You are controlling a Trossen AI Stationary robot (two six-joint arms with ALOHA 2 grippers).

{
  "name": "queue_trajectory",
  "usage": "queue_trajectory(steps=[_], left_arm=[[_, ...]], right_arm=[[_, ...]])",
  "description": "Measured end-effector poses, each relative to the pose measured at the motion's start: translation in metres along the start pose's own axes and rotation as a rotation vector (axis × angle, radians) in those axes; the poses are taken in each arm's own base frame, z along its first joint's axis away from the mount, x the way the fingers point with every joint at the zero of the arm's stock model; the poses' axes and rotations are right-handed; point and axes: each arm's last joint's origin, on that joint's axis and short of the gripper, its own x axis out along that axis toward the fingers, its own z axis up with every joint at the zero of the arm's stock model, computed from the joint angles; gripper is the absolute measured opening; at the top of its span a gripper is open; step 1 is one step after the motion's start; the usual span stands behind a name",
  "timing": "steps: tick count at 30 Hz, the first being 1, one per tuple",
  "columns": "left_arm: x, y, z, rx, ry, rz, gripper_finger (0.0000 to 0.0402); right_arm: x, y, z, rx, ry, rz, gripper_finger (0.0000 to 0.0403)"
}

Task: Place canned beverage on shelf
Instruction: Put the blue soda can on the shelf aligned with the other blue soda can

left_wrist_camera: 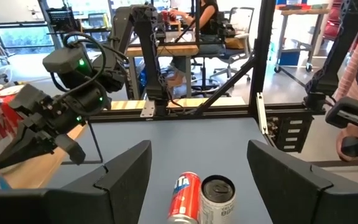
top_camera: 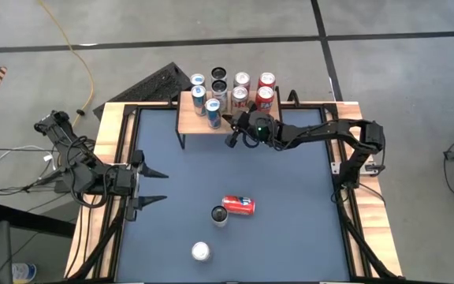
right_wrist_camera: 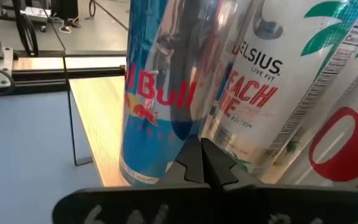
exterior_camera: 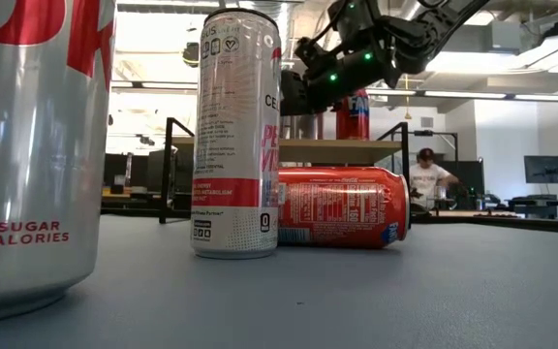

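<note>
Red Fanta can lies sideways mid-table beside upright white can. Wooden-topped black-legged shelf at table's far edge carries nine cans. Right gripper fingers together, empty, at shelf front edge. Left gripper spread apart at left edge.

Dark jointed arms, green lights, black cables

Even bright indoor light, window glare behind the tall can, blurred nearest can.
</note>
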Motion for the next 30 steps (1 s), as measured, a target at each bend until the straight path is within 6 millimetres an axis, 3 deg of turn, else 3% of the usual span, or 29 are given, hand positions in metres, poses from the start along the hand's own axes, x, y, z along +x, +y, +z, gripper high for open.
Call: queue_trajectory(steps=[15, 21, 30], left_arm=[[0.0000, 0.0002, 0.0001, 0.000, -0.001, 0.009, 0.0257], [0.0000, 0.0003, 0.0001, 0.006, -0.001, 0.009, 0.0257], [0.0000, 0.0003, 0.0001, 0.014, -0.001, 0.009, 0.0257]], right_arm=[[0.0015, -0.0033, 0.0011, 0.024, -0.023, 0.037, 0.0000], [-0.0072, 0.0028, 0.0088, 0.015, -0.023, 0.015, 0.0000], [-0.0030, 0.0030, 0.0027, 0.032, -0.006, 0.029, 0.0000]])
